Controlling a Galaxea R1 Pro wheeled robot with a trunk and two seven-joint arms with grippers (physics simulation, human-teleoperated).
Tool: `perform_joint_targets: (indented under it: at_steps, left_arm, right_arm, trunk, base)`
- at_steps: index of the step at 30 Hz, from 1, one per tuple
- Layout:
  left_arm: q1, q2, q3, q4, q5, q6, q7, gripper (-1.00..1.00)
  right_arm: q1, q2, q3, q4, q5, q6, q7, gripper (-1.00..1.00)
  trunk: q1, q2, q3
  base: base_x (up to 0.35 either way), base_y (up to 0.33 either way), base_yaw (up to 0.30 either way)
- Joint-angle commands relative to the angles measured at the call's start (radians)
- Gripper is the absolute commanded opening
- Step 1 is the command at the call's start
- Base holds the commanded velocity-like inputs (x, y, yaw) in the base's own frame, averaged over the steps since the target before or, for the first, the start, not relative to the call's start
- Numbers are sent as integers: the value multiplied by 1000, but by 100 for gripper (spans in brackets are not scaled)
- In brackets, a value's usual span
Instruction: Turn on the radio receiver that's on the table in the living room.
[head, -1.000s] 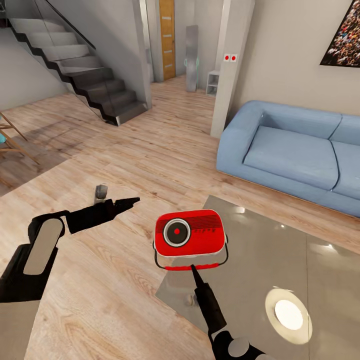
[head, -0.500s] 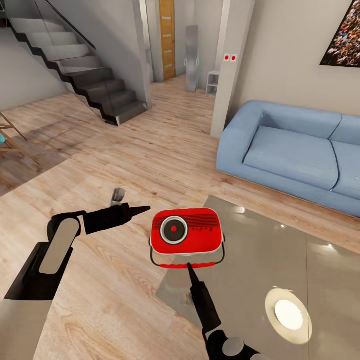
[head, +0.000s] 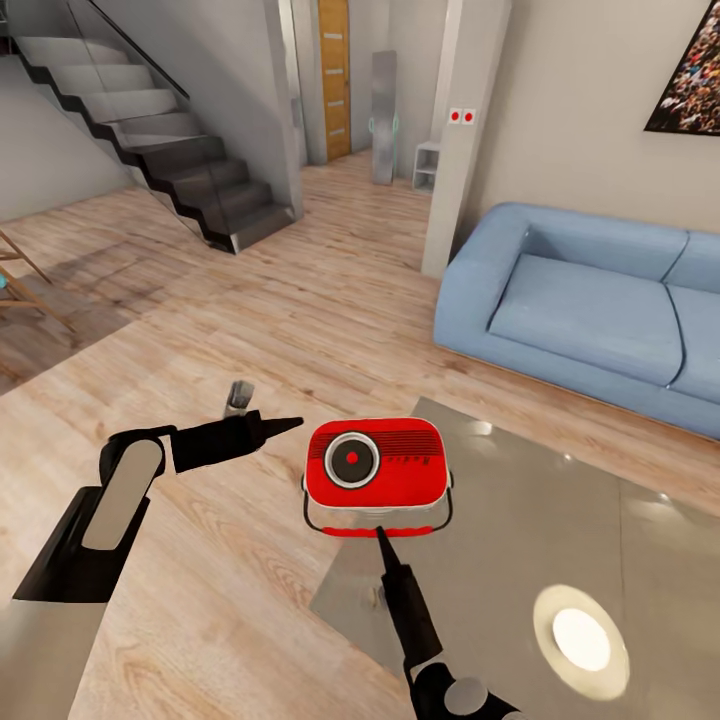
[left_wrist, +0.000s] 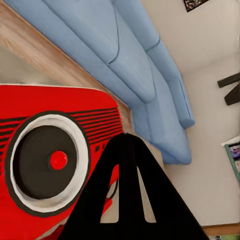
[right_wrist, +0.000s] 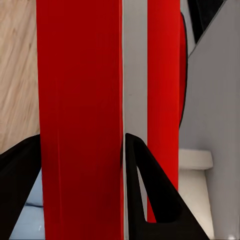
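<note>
change: my left tool (head: 290, 424), fingers pinched together, has crept right to just beside the glossy red boxy radio (head: 375, 463) | right tool (head: 379, 533) grips it, fingers closed on its two sides | radio held up in front of the reflective grey worktop (head: 520, 520) corner | next: press the dial button

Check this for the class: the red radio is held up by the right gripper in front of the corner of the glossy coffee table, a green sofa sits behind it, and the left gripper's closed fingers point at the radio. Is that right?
One detail is wrong: the sofa is pale blue, not green, as the head view shows. The rest holds: the red radio is held up by the right gripper in front of the corner of the glossy coffee table, and the left gripper points its closed fingers at it.
</note>
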Motion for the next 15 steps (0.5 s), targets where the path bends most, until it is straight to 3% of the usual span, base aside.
perform_joint_targets:
  at_steps: [1,7,15]
  left_arm:
    - [0,0,0,-2,0,0,0,-100]
    - [7,4,-31,25,6,0,-2,-100]
    - [8,-1,-76,35,9,-1,-4,-100]
  right_arm:
    - [0,0,2,-1,2,2,-1,-100]
    - [32,-18,-3,4,-45,8,-11,-100]
    - [81,-23,-2,5,-67,8,-17,-100]
  trunk:
    - [0,0,0]
    - [0,0,0]
    - [0,0,0]
  base:
    - [319,0,0]
    - [292,0,0]
    - [50,0,0]
